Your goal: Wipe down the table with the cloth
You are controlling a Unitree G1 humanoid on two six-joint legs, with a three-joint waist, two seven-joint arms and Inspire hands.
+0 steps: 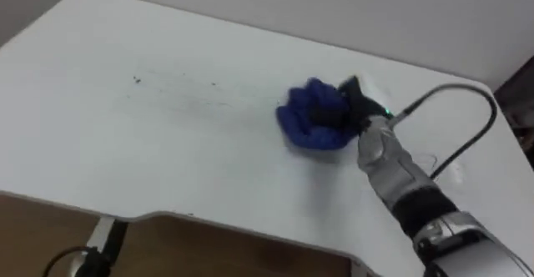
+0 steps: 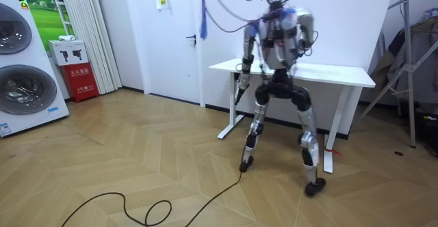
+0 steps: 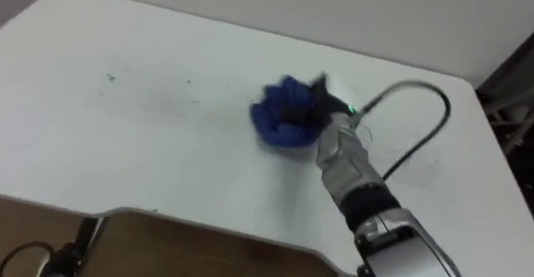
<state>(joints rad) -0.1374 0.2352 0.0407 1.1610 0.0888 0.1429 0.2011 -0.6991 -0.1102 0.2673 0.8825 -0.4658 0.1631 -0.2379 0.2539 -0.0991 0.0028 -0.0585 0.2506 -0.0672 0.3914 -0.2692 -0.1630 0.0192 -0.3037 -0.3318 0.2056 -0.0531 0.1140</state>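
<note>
Blue cloth (image 1: 313, 117), one, bunched: on the white table (image 1: 167, 164), clutched in the curled fingers of the right hand (image 1: 360, 114) and bulging out to that hand's left; faint dark marks (image 1: 179, 89) further left of it; left hand (image 2: 238, 89) hanging by the table's edge.

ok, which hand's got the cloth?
The right hand, out over the white table and closed on the blue cloth. The left hand hangs at the robot's side in the room view.
</note>
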